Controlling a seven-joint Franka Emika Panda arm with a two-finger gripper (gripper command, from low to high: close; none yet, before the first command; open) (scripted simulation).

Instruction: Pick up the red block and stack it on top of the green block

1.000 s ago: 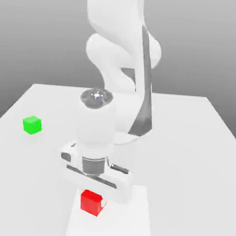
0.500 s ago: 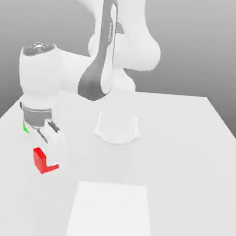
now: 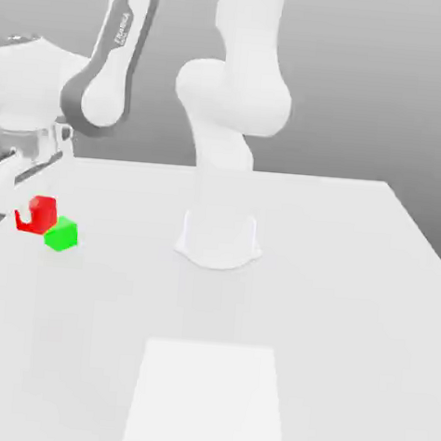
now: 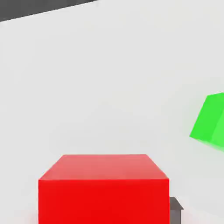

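Light is bright, even and diffuse, with no clear source. The white table (image 3: 349,300) reads almost shadowless; the backdrop grades from pale grey high up to darker grey near the table's far edge. The red block (image 3: 38,214) and green block (image 3: 62,234) show flat shading, no glare. Edges stay undistorted.
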